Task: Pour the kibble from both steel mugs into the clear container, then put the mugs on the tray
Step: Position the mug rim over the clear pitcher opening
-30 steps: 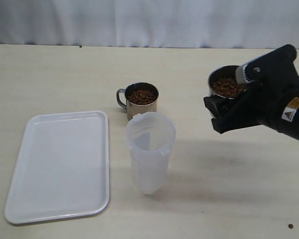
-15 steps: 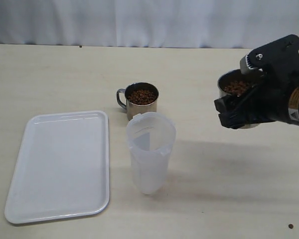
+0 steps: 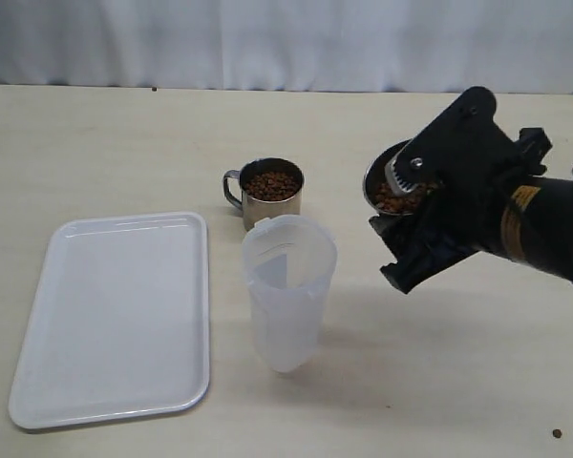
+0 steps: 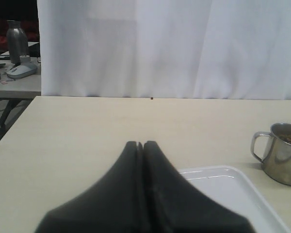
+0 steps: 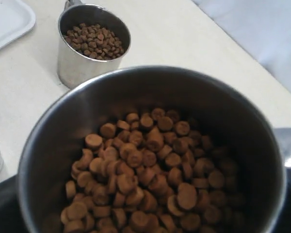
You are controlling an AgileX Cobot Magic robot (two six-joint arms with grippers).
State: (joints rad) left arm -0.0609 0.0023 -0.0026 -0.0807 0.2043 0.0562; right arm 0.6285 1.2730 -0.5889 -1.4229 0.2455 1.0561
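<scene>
My right gripper (image 3: 403, 239) is shut on a steel mug (image 3: 375, 183) and holds it in the air to the right of the clear container (image 3: 288, 286), tipped toward it. The kibble (image 5: 150, 174) is still inside this mug (image 5: 48, 145). The container stands upright and looks empty. A second steel mug (image 3: 270, 194) full of kibble (image 3: 271, 184) stands just behind the container. The white tray (image 3: 115, 315) lies bare on the left. My left gripper (image 4: 139, 144) is shut on nothing, low over the table near the tray's corner (image 4: 223, 187), and does not show in the exterior view.
One stray pellet (image 3: 557, 434) lies near the table's front right edge. A white curtain hangs behind the table. The left wrist view also takes in the standing mug (image 4: 281, 155) and a side table with a bottle (image 4: 17, 39).
My right gripper has carried the mug leftward toward the container and tipped it toward the container's rim. Nothing else has moved.
</scene>
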